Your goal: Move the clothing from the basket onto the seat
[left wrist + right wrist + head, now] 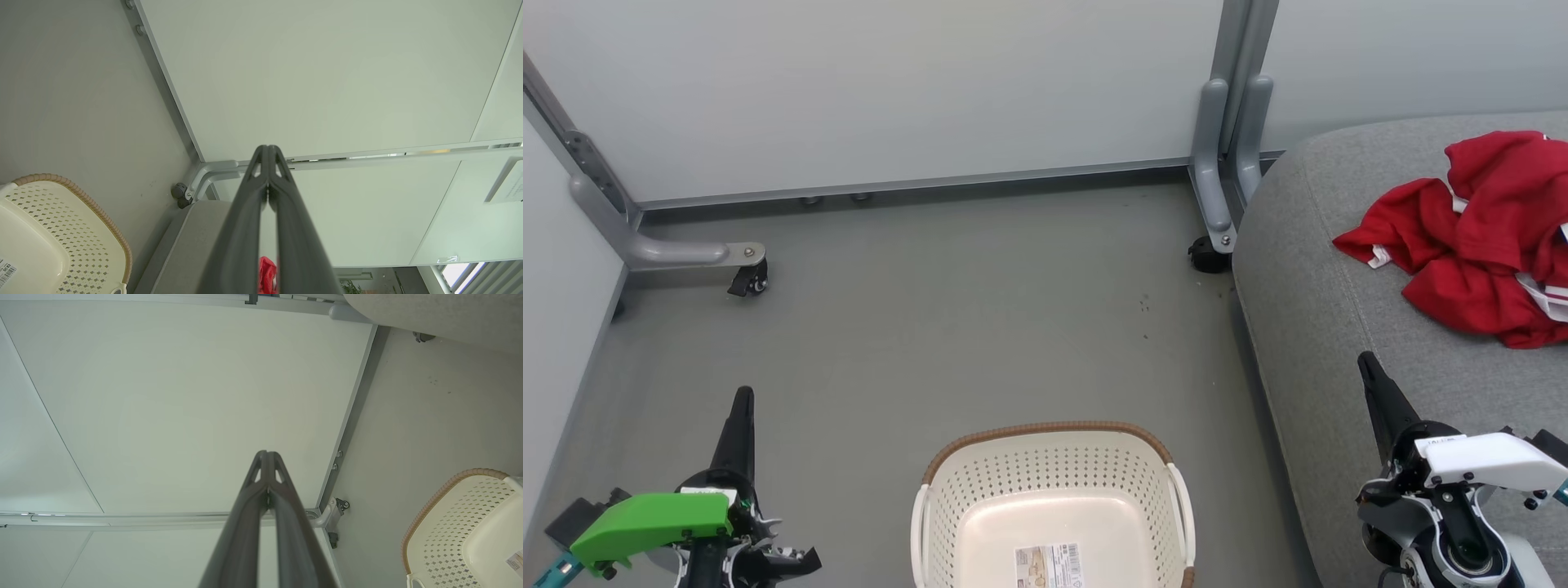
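Red clothing with white trim lies crumpled on the grey seat at the right. A sliver of the red clothing shows between my left fingers in the left wrist view. The cream basket with a brown rim stands on the floor at the bottom centre, holding nothing but a paper label. My left gripper is shut and holds nothing, low on the left of the basket. My right gripper is shut and holds nothing, over the seat's front edge below the clothing.
Pale partition panels on grey metal feet with castors close off the back and left. Another castor sits by the seat's corner. Grey floor stretches between the panels, the basket and the seat.
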